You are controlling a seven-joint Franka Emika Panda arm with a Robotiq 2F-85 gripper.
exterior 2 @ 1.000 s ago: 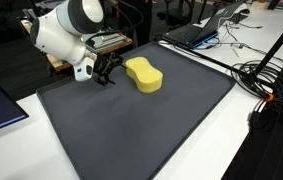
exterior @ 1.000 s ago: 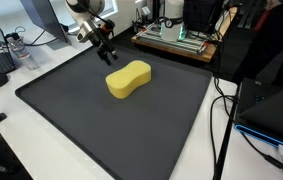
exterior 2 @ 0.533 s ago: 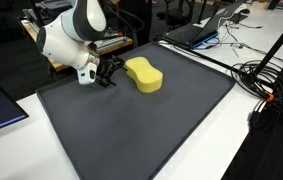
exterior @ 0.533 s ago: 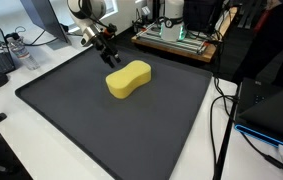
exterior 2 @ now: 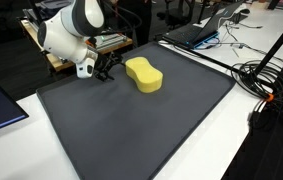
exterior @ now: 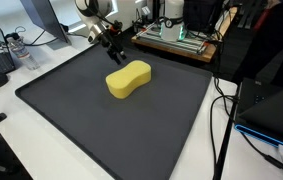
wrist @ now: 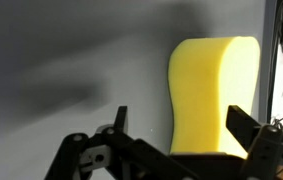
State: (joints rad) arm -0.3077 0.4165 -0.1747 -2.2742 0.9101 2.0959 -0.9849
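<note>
The gripper (exterior: pixel 114 45) stands wide open and has hold of nothing. In the wrist view its two fingers (wrist: pixel 120 118) point toward the yellow sponge (wrist: pixel 211 90), which lies in front of them, more to the side of one finger, and they do not touch it. In both exterior views the gripper hangs low over the black mat (exterior: pixel 101 130), close to its edge and just beside the sponge. The sponge lies flat on the mat. The mat covers most of the white table (exterior 2: pixel 266 140). Beside the mat, a laptop (exterior 2: pixel 196 35) and a bundle of cables (exterior 2: pixel 266 75) rest on the table
</note>
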